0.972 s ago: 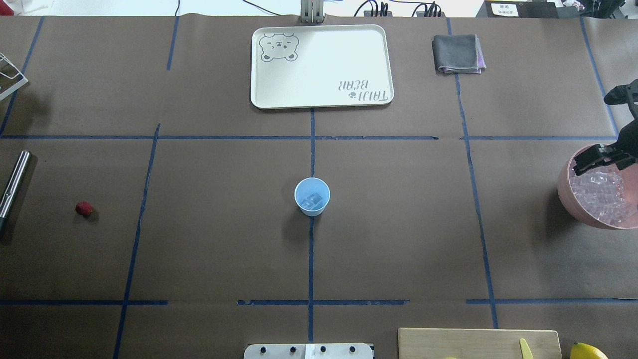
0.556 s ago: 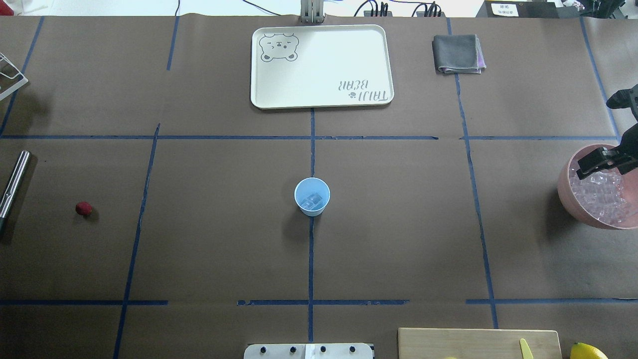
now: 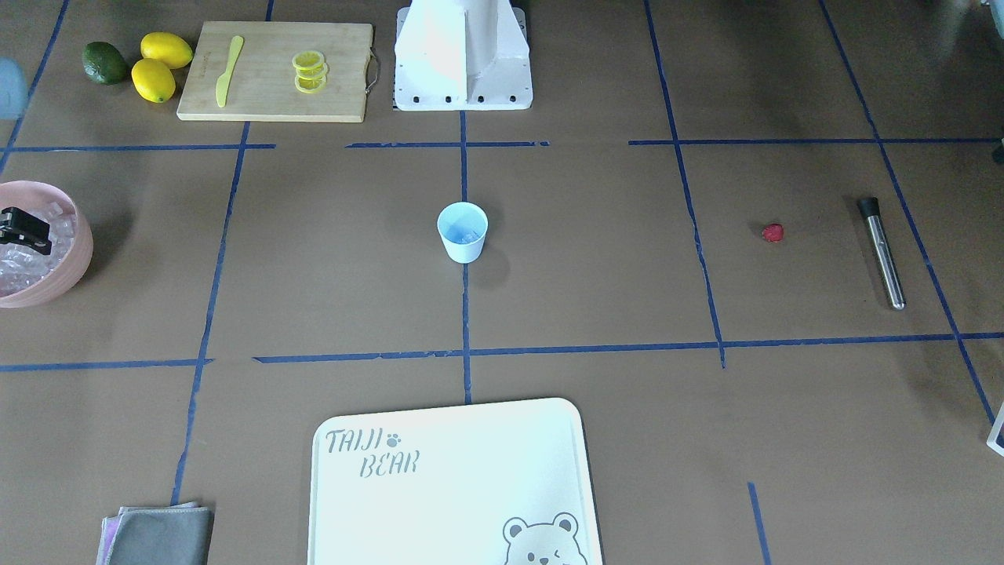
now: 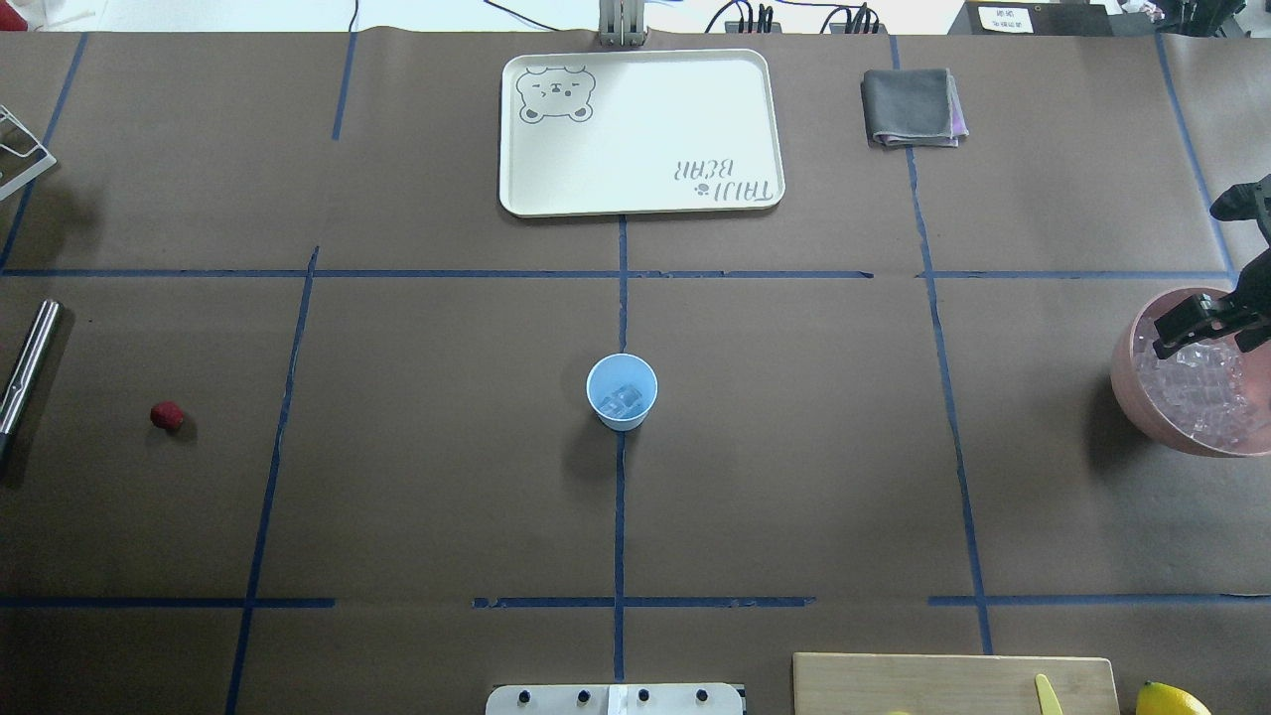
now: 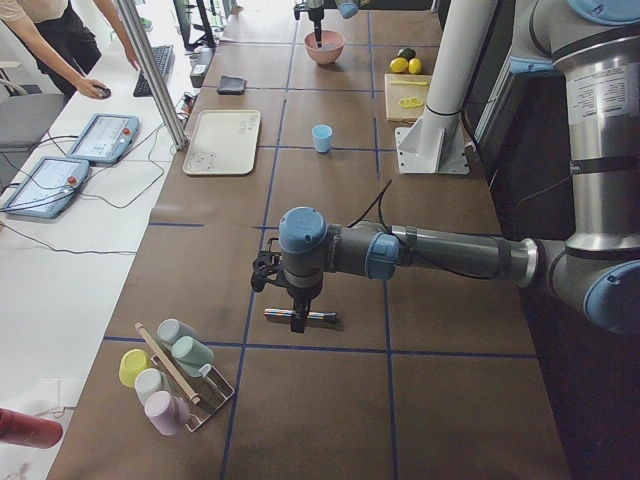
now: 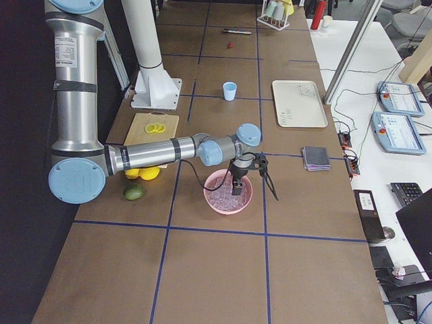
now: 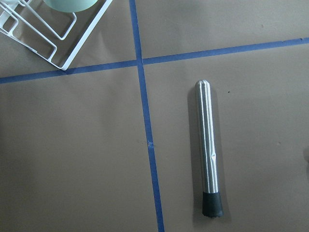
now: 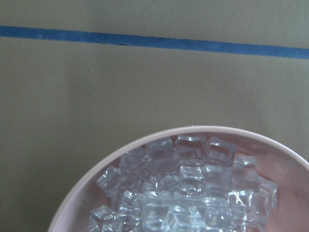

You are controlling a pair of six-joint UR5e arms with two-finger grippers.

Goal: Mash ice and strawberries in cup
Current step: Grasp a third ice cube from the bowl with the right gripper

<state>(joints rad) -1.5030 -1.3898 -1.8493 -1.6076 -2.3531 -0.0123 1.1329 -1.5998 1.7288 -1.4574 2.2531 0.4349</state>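
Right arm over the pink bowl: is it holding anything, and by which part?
Nothing. Its fingers hang spread open over the ice, with none between them.

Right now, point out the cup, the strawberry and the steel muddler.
cup (image 3: 463, 249), front-facing view, outer light blue wall.
strawberry (image 4: 167, 416), overhead view, middle of berry.
steel muddler (image 7: 208, 145), left wrist view, mid shaft.
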